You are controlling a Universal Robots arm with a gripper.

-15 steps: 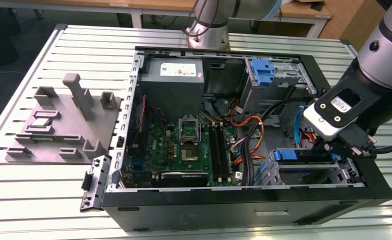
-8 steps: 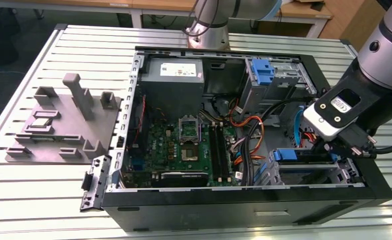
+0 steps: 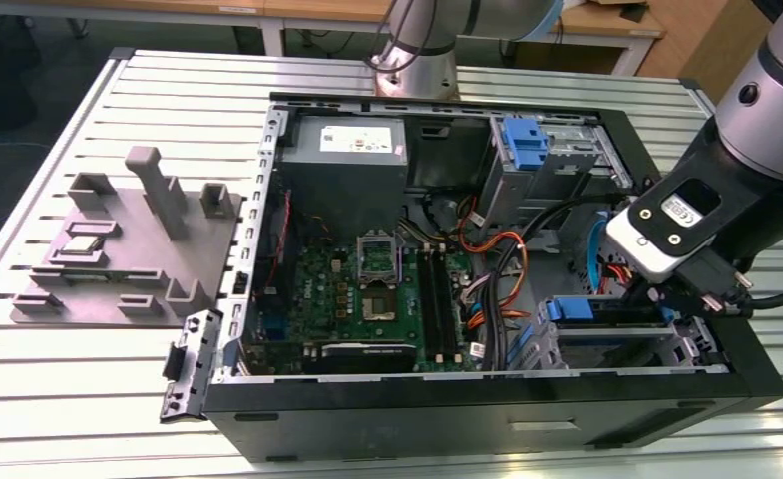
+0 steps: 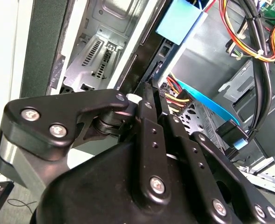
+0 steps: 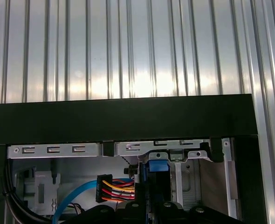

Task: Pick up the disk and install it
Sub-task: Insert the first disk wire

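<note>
1. In the exterior view, an open computer case (image 3: 498, 399) lies on a ribbed metal table (image 3: 165, 90). Its motherboard (image 3: 364, 289) faces up and the grey power supply (image 3: 348, 145) is at the far end.
2. In that view the arm reaches down into the near corner of the case on the exterior view's right. The gripper (image 3: 684, 294) is low beside the drive cage (image 3: 617, 344).
3. The disk (image 3: 581, 309) shows there as a blue-framed slab lying in the cage, just beside the gripper. Its label cannot be seen, and whether the two touch cannot be told.
4. A second blue bracket (image 3: 525, 140) sits in the upper bay, well apart from the gripper.
5. The second wrist view looks along the gripper (image 4: 149, 91) into the case. It brings out a blue flat cable (image 4: 207, 100) and a red-yellow-black wire bundle (image 4: 177, 95) just beyond it, which are tiny in the exterior view.
6. The first wrist view looks over the gripper (image 5: 149, 207) to the black case wall (image 5: 128, 119) and the table beyond. A blue carrier edge (image 5: 158, 167) stands just ahead of it.
7. From these views it cannot be told whether the gripper is apart, together or clamped on the disk.
</note>
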